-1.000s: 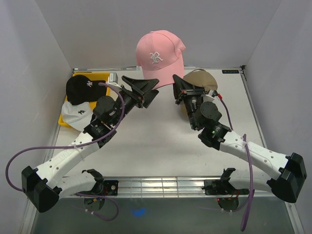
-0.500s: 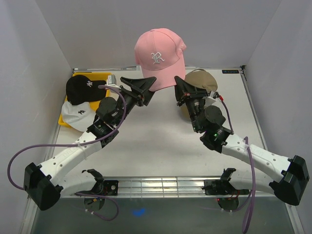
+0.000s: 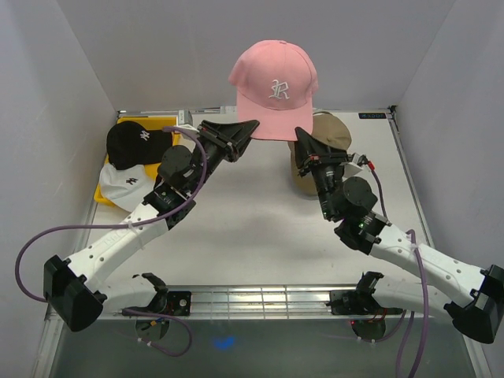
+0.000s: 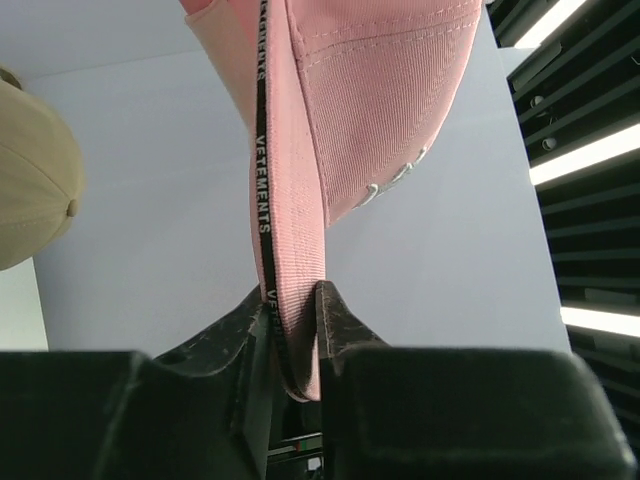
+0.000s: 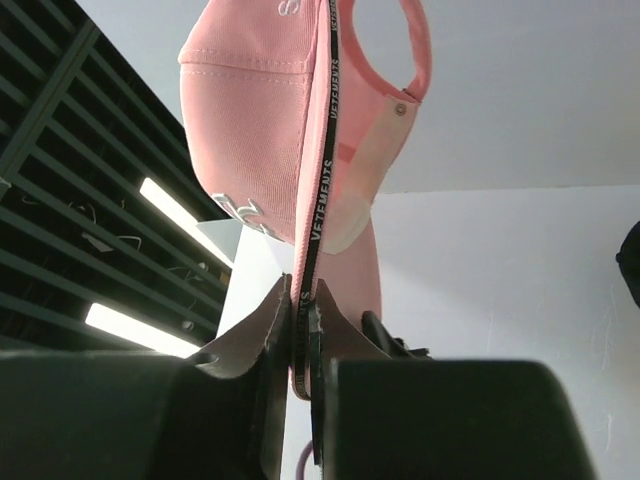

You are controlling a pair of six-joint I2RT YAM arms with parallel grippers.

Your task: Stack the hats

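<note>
The pink fabric baseball cap with a curved brim and white front logo (image 3: 274, 87) hangs in the air at upper centre of the overhead view, above the tan fabric cap (image 3: 331, 126). The left gripper (image 4: 295, 320) and the right gripper (image 5: 303, 315) each pinch a front corner of its brim, jaws clamped on cloth. It looks light and floppy in the crown, so the stiffer taped brim is the sound place to hold. The black cap (image 3: 135, 143) and white cap (image 3: 126, 183) lie at centre left on the yellow plastic tray (image 3: 153, 120).
</note>
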